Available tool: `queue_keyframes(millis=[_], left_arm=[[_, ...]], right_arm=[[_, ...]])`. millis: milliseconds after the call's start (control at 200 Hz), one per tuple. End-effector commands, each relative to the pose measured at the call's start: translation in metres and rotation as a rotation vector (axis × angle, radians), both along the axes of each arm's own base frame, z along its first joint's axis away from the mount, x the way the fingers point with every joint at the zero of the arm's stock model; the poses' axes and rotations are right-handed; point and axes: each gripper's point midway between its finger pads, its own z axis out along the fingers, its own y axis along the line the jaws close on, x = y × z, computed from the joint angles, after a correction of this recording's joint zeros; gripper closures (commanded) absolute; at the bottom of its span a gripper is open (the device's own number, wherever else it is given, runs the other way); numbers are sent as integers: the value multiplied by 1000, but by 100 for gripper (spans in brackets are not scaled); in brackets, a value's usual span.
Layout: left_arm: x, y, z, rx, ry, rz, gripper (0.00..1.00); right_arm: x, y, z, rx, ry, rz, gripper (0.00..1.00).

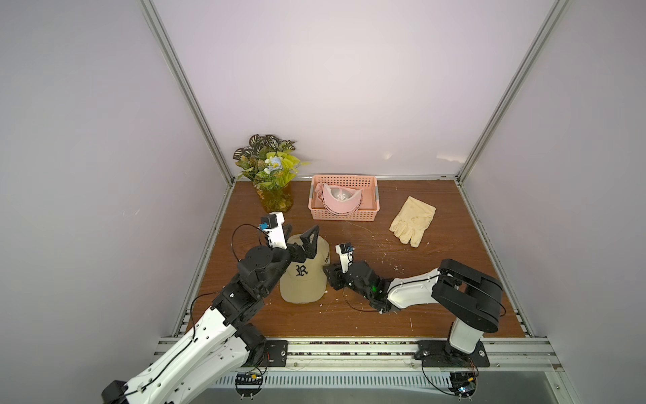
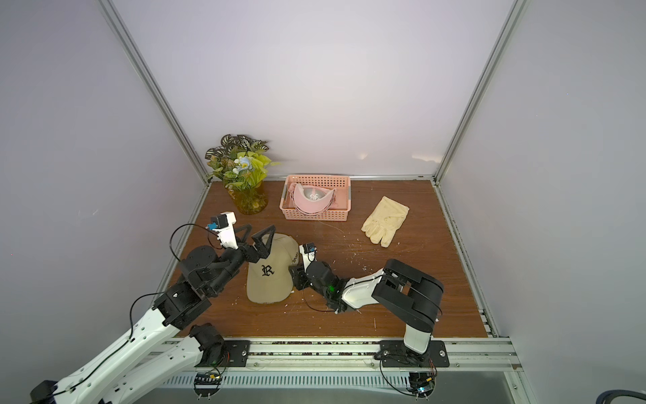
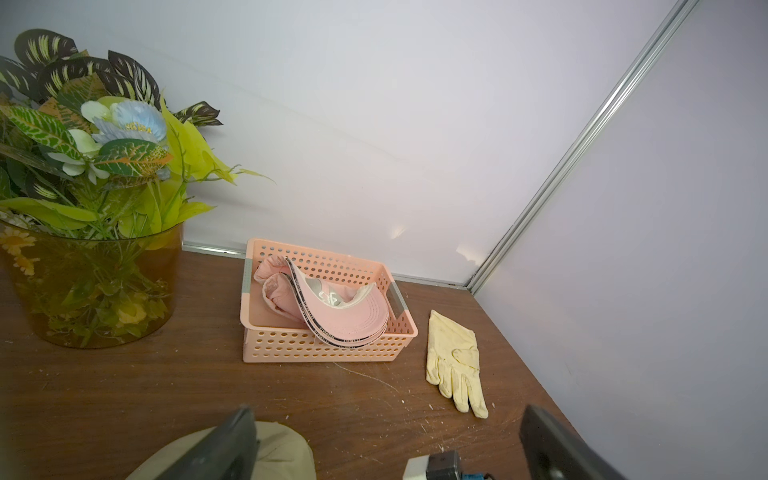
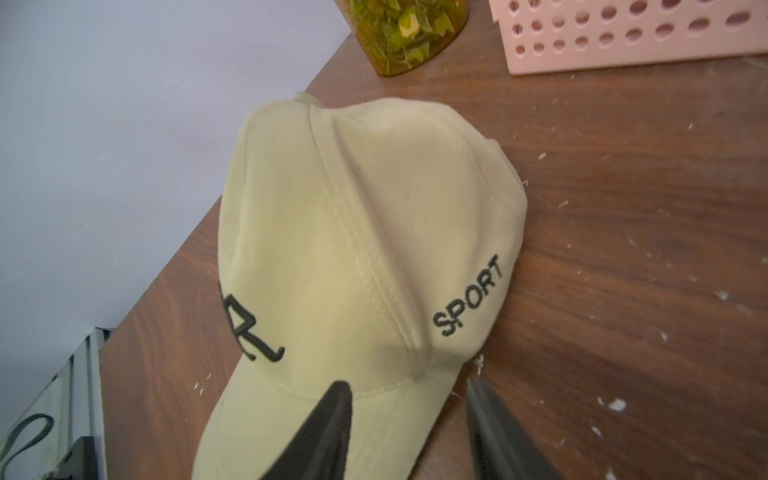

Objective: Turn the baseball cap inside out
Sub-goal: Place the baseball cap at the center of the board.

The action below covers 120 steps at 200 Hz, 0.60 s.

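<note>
Crown-up, the beige cotton baseball cap (image 1: 304,273) lies on the brown wooden table (image 1: 400,325), brim toward the robot. Left gripper (image 1: 300,233) hovers wide open, empty; right gripper (image 4: 409,419) is parted, straddling the brim's edge.

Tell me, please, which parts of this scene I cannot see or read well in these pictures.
- Inside of the beige cap: hidden in every view; it lies crown up.
- Side lettering on the cap: too small in both top views; only the right wrist view reads it.
- Logo on the pink cap in the basket: too small.
- Right hand: mostly cut off by the right wrist view's edge.
- Left hand: covers part of the crown.
</note>
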Motion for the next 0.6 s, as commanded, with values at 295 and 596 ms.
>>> queue_keyframes(millis=[295, 596], left_arm=[[62, -15, -32, 238, 169, 0, 5], [150, -24, -62, 276, 277, -17, 17]], right_arm=[[28, -76, 50, -104, -105, -188, 23], [60, -160, 54, -182, -31, -287, 23]])
